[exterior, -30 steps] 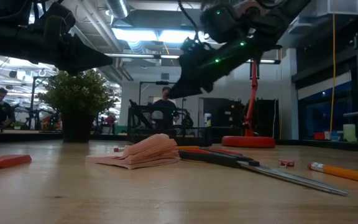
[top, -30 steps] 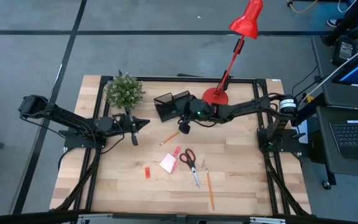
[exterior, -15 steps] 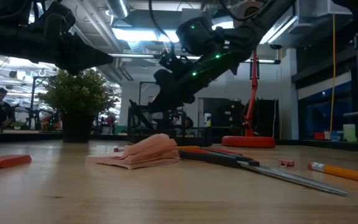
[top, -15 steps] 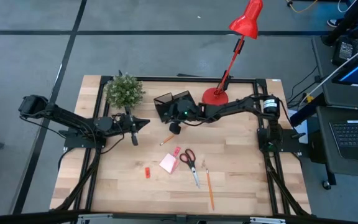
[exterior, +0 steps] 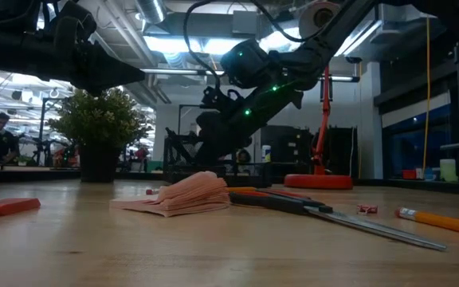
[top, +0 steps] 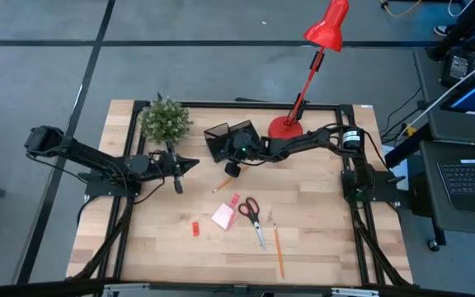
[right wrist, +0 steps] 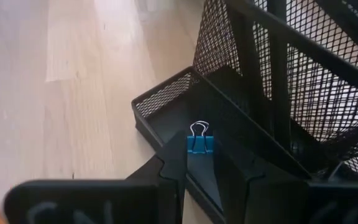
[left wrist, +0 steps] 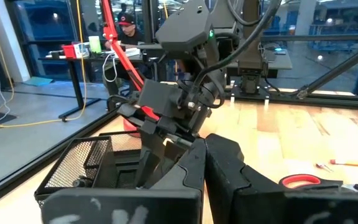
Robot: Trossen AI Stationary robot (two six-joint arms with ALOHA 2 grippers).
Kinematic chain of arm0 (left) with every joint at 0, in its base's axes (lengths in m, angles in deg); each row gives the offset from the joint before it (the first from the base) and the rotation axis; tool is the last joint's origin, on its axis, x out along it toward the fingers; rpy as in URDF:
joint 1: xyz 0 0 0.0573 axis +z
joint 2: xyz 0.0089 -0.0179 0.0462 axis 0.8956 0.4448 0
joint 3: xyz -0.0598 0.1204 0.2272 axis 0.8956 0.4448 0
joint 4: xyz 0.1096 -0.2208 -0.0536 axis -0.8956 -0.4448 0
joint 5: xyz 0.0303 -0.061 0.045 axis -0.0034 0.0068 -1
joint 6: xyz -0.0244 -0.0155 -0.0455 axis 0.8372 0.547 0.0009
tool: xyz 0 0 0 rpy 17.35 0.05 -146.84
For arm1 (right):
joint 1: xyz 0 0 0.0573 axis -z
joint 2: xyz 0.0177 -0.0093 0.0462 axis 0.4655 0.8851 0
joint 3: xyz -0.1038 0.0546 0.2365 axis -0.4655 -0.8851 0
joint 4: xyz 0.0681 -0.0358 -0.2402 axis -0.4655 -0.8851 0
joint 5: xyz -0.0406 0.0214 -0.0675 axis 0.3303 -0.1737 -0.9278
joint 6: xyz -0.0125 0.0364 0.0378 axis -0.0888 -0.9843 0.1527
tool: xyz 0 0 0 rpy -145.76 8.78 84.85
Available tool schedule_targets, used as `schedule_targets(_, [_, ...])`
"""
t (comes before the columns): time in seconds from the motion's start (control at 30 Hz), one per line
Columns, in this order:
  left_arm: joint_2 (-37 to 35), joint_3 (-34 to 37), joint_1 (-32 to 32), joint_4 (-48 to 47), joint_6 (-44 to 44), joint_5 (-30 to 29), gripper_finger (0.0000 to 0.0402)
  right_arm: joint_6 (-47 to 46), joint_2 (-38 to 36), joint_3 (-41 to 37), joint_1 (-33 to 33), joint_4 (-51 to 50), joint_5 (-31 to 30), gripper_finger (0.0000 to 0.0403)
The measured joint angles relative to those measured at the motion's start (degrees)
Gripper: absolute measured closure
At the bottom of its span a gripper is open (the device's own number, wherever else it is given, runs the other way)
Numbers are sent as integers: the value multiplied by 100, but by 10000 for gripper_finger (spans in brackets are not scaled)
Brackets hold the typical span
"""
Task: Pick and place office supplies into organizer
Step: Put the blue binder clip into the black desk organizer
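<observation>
Right end effector point(top: 232, 167) hovers at the black wire-mesh organizer point(top: 228, 139), its fingers pinching a small blue binder clip point(right wrist: 199, 142) above the low front tray. Left end effector point(top: 177, 183) waits closed beside the green potted plant point(top: 165, 120). Red-handled scissors point(top: 252, 216), pink note pad point(top: 223, 216) and orange pencil point(top: 278, 250) lie mid-surface.

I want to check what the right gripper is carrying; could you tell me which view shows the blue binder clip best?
The right wrist view: the blue binder clip sits pinched in the right gripper, over the mesh organizer. The high, low and left wrist views show that gripper at the organizer, but the clip cannot be made out.
</observation>
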Motion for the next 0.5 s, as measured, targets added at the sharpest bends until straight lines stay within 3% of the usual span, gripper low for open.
schedule_targets(0.5, [0, 0, 0, -1, 1, 0, 400, -111, 0, 0, 59, 12, -242, 336])
